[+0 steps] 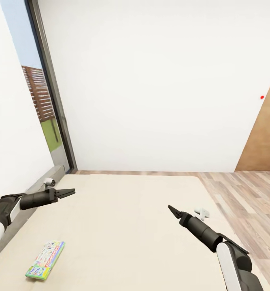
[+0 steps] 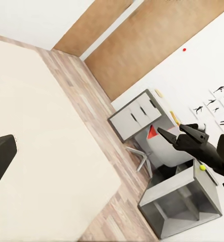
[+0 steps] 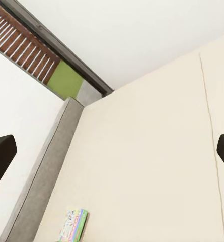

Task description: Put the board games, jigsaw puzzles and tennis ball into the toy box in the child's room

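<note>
The bed (image 1: 122, 226), its beige mattress bare but for one game, is spread beneath both arms. The Monopoly board game (image 1: 45, 260) lies flat below and behind the left end effector (image 1: 68, 192), well apart from it, awaiting pickup. The left end effector looks open and empty; the right end effector (image 1: 172, 209) likewise, hovering unladen.

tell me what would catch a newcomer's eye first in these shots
Most striking is the wide beige bed spreading under both arms, with one colourful green-and-white board game lying flat near its headboard side, below the left gripper. The right gripper hovers over the mattress opposite. A tall dark-framed window stands behind the bed's head.
</note>
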Available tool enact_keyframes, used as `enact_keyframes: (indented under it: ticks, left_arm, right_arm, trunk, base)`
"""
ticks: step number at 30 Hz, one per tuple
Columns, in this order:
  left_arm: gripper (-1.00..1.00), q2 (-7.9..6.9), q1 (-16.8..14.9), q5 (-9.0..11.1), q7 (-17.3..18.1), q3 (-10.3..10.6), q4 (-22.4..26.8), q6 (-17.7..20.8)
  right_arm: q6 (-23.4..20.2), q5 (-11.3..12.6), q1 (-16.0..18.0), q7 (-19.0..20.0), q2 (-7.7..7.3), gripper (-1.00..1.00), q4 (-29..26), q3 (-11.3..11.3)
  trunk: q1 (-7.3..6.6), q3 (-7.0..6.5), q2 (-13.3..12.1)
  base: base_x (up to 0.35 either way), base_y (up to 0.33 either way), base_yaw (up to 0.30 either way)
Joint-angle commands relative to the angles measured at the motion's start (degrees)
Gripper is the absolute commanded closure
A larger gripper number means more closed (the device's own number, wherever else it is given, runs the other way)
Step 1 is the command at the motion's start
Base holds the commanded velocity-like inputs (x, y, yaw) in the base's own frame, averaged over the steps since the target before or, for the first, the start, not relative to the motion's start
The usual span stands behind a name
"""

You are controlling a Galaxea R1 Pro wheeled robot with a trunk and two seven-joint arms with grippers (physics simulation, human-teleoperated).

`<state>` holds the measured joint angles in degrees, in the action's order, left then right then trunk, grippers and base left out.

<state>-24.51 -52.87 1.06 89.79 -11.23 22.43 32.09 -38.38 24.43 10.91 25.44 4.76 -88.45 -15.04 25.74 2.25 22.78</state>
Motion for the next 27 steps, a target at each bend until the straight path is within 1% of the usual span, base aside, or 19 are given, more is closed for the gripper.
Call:
enact_keyframes:
  ticks: [1, 13, 24, 27]
  left_arm:
    - [-1.00, -0.01, 0.0, 0.0, 0.2, 0.0, 0.0, 0.6]
    - [-1.00, -0.01, 0.0, 0.0, 0.2, 0.1, 0.0, 0.6]
    - [-1.00, -0.01, 0.0, 0.0, 0.2, 0.1, 0.0, 0.6]
    - [-1.00, -0.01, 0.0, 0.0, 0.2, 0.1, 0.0, 0.6]
  right_arm:
    - [-0.5, 0.2, 0.1, 0.2, 0.07, -1.00, -0.1, -0.2]
    - [-0.6, 0.2, 0.1, 0.0, 0.07, -1.00, -0.1, -0.2]
    - [-0.6, 0.2, 0.1, 0.0, 0.07, -1.00, -0.1, -0.2]
    - [-0.6, 0.1, 0.1, 0.0, 0.07, -1.00, -0.1, -0.2]
  trunk:
    - [0.04, 0.14, 0.1]
    - [0.04, 0.14, 0.1]
    - [0.04, 0.14, 0.1]
    - [0.04, 0.14, 0.1]
  base:
    - [0.000, 0.264, 0.000]
    - [0.000, 0.255, 0.000]
    - [0.000, 0.216, 0.000]
    - [0.000, 0.089, 0.000]
